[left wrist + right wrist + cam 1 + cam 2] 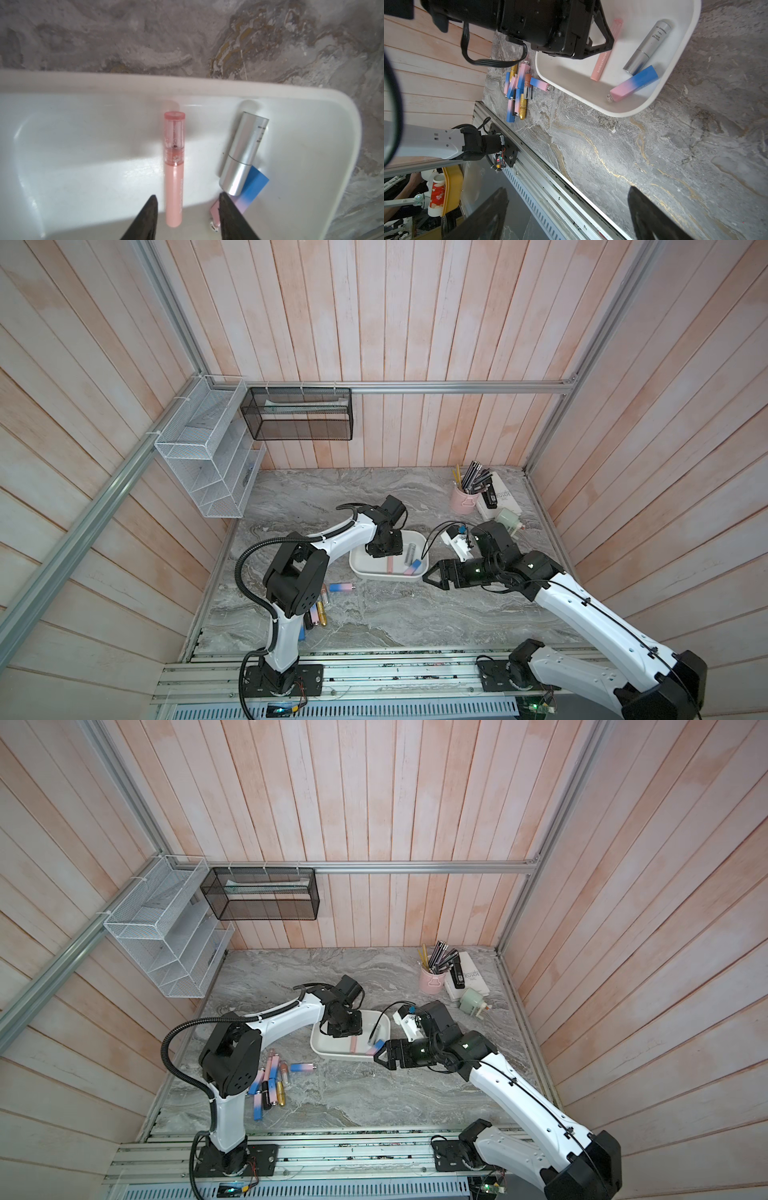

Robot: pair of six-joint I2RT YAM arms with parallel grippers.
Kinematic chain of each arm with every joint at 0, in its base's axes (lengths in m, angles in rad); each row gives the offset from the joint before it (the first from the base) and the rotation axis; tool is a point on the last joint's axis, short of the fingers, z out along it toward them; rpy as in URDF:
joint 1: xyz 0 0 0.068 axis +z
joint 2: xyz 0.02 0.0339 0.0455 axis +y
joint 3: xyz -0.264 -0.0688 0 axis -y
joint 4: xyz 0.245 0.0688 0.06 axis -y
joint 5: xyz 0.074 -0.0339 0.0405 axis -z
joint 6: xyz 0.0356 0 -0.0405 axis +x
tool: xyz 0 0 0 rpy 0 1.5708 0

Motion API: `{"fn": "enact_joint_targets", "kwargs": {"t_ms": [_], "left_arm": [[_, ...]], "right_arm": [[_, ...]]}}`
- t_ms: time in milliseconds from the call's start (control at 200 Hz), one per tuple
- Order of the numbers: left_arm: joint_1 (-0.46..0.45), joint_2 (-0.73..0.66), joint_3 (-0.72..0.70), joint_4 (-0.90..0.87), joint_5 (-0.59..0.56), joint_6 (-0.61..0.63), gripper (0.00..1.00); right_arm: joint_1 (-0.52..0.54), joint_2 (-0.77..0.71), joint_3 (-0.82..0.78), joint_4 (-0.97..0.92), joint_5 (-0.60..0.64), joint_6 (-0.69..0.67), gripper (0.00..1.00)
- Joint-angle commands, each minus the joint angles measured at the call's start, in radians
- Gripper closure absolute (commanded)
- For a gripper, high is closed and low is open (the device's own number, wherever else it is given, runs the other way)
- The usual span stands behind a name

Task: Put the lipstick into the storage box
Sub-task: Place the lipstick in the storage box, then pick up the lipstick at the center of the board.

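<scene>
**Finding: pink lipstick (pixel 174 166) lies in storage box (pixel 104 83)**

The left arm reaches over the box. The left gripper (pixel 188 195) points down, with its fingers apart astride the tube and not clamped on it. The right gripper (pixel 566 188) hovers tilted down off the box's near right corner, spread wide and empty. The lipstick is a slim pale-pink tube with a clear pink cap. It lies flat mid-floor beside a silver tube (pixel 243 153).
</scene>
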Motion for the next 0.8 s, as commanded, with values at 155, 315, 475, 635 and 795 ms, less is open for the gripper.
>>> {"fn": "enact_joint_targets", "kwargs": {"t_ms": [155,315,475,635,795], "left_arm": [[-0.004,-0.247,0.003,-0.054,-0.052,-0.005,0.00],[-0.004,-0.477,-0.143,-0.161,-0.105,-0.079,0.00],[-0.003,-0.703,-0.380,-0.231,-0.130,-0.168,0.03],[-0.004,-0.867,-0.569,-0.211,-0.132,-0.167,0.08],[-0.004,-0.895,-0.636,-0.257,-0.182,-0.189,0.08]], "right_arm": [[-0.005,0.021,-0.001,0.019,0.004,0.002,0.08],[-0.004,0.036,0.002,0.037,-0.004,0.002,0.08],[-0.002,0.054,-0.007,0.058,-0.016,-0.004,0.08],[0.008,0.071,-0.011,0.069,-0.033,-0.023,0.11],[0.020,0.098,0.004,0.066,-0.042,-0.042,0.13]]}}
